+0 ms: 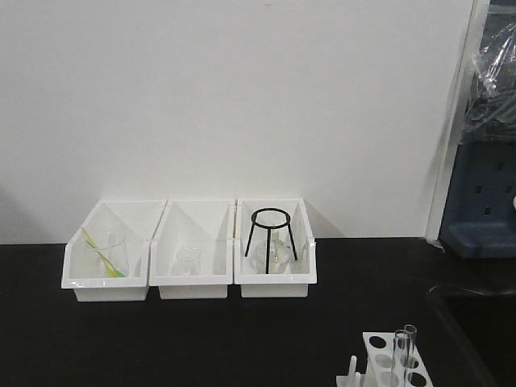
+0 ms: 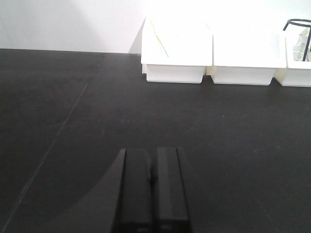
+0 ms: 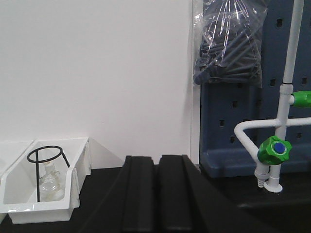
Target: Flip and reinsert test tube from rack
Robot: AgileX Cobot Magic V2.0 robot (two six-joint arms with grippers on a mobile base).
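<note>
As far as I can judge from my feeds, nothing of the task has begun. On the front-facing view the rack [image 1: 393, 364] sits at the bottom right of the black table [image 1: 201, 347], partly cut off by the frame edge. Two clear tubes stand upright in it, side by side. I take the nearer test tube [image 1: 401, 348] as my target, though its twin [image 1: 411, 334] looks identical and I cannot tell which is meant. Neither arm shows in that view. My left gripper [image 2: 152, 160] hangs over bare table with its jaws pressed together on nothing, and the rack is not in its view. My right gripper [image 3: 156, 165] likewise has its jaws closed and empty, facing the wall [image 3: 97, 73]. Everything is left to do: reaching, lifting out, flipping, reinserting.
</note>
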